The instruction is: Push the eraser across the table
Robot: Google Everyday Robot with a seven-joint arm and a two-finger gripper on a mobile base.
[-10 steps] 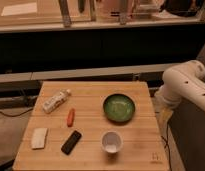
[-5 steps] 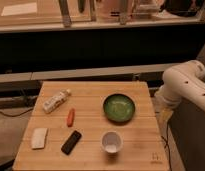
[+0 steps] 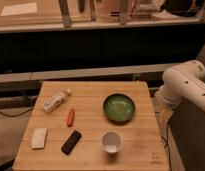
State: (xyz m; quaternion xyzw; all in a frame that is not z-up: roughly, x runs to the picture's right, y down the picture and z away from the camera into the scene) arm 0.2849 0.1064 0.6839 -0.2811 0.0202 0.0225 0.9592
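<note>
The square light-wood table [image 3: 91,95] fills the middle of the camera view, with a small dark mark [image 3: 155,156] near its front right corner. A white rectangular block [image 3: 39,138] lies flat near the front left corner. A black oblong block [image 3: 71,142] lies just right of it, set at an angle. Either could be the eraser; I cannot tell which. A white segment of my arm [image 3: 186,86] hangs beyond the table's right edge, apart from everything on it. The gripper is out of view.
A green bowl [image 3: 119,107] sits right of centre, and a white cup [image 3: 111,142] stands in front of it. A small orange-red object [image 3: 70,116] lies left of centre. A labelled bottle [image 3: 56,100] lies at the back left. A dark counter front [image 3: 96,45] runs behind the table.
</note>
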